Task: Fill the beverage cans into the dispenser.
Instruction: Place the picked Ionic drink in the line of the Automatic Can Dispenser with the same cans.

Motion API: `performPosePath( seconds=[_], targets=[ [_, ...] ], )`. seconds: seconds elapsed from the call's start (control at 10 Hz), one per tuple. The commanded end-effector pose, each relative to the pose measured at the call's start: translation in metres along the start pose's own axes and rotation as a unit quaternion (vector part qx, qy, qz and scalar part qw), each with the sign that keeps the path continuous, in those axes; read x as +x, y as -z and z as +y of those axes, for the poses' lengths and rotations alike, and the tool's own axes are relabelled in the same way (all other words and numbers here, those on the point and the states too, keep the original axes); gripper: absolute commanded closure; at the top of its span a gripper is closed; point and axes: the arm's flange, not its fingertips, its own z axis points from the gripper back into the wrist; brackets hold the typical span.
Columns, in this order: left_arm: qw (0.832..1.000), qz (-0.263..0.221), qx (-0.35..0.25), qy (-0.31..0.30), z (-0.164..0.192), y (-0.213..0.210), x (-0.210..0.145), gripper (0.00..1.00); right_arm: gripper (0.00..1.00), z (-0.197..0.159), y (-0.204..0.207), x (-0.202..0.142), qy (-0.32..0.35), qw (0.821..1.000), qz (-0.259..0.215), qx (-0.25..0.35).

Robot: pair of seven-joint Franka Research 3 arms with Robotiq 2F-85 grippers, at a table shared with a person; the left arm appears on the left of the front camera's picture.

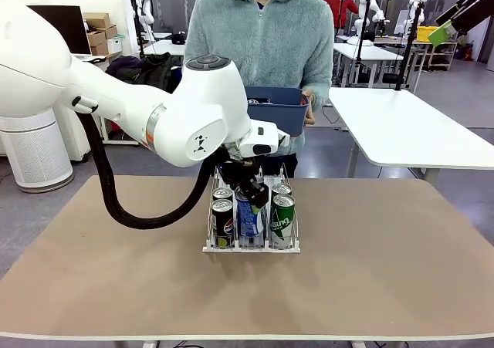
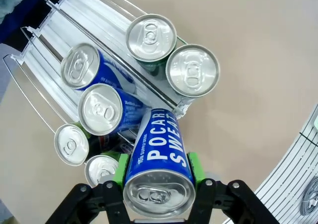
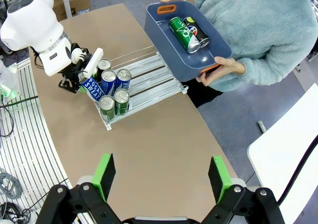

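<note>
My left gripper point(image 2: 158, 165) is shut on a blue-and-white beverage can point(image 2: 159, 149), green pads point(image 2: 120, 168) on both its sides. The can hangs tilted over the front end of the dispenser point(image 1: 210, 248), its lower end by the middle lane. The dispenser is a low white wire rack point(image 3: 149, 75) in the middle of the table. Several cans stand in its three lanes: two blue ones point(image 2: 100, 109), two green ones point(image 2: 192, 70), and two black ones. My right gripper point(image 3: 161, 179) hangs open high above the table, holding nothing.
A person at the far side holds a blue-grey bin point(image 3: 164, 40) above the table edge, with a green can point(image 3: 181, 31) and a black can point(image 3: 198, 33) lying in it. Bare tabletop point(image 1: 386, 248) stretches to both sides of the rack.
</note>
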Motion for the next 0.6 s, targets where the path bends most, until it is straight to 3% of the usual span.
performPosePath(
  seconds=[0.0,0.5],
  targets=[
    [0.999,-0.002,0.05,-0.013,0.023,0.005,0.001,0.43,0.0,0.0,0.001,-0.001,-0.001,1.0,-0.002,-0.003],
    [0.999,-0.002,0.038,-0.025,0.025,0.015,0.0,0.43,0.0,0.0,0.001,-0.001,-0.001,1.0,-0.002,-0.003]
  ],
)
